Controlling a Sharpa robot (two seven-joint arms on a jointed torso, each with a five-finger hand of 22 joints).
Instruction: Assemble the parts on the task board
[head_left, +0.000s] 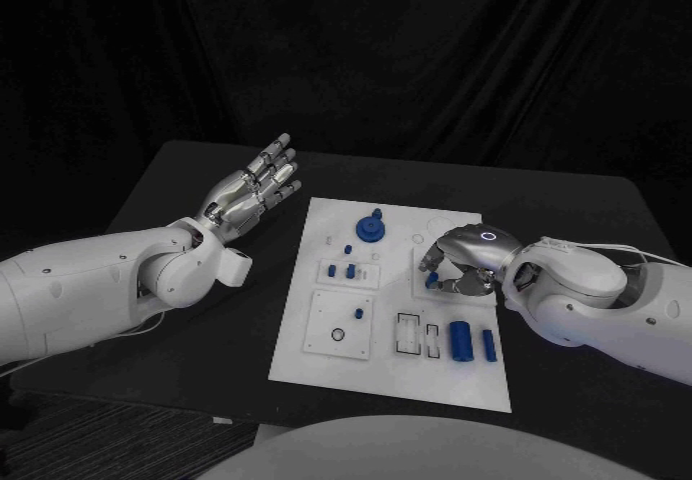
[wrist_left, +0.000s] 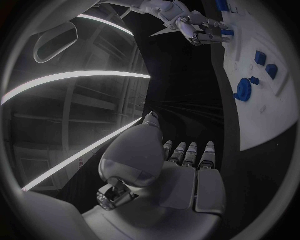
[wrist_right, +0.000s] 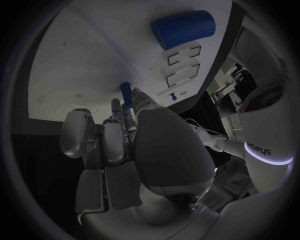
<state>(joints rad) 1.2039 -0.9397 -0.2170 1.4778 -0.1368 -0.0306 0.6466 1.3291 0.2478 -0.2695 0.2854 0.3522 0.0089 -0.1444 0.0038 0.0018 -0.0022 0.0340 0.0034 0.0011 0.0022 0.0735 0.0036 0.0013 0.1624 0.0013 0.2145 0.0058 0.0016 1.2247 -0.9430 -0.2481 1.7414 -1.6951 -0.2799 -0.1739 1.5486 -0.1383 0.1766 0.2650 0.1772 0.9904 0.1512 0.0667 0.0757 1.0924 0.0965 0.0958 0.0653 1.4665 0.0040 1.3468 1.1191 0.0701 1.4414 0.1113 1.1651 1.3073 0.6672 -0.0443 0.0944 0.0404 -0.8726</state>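
The white task board (head_left: 335, 352) lies in the middle of the black table. My right hand (head_left: 464, 262) is bent down over the board's right side and pinches a small blue peg (wrist_right: 127, 93) at its fingertips, against the board. A round blue part (head_left: 371, 230) stands at the board's far end. Two small blue pieces (head_left: 342, 270) sit left of the hand. A blue cylinder (head_left: 462, 340) and a blue bar (head_left: 489, 345) lie near the board's front right corner. My left hand (head_left: 253, 190) hovers left of the board, fingers straight and apart, holding nothing.
Two empty rectangular slots (head_left: 420, 333) lie beside the blue cylinder, and a square plate with a small ring (head_left: 339, 324) sits at the board's front left. Bare black table (head_left: 577, 210) surrounds the board. A dark curtain hangs behind.
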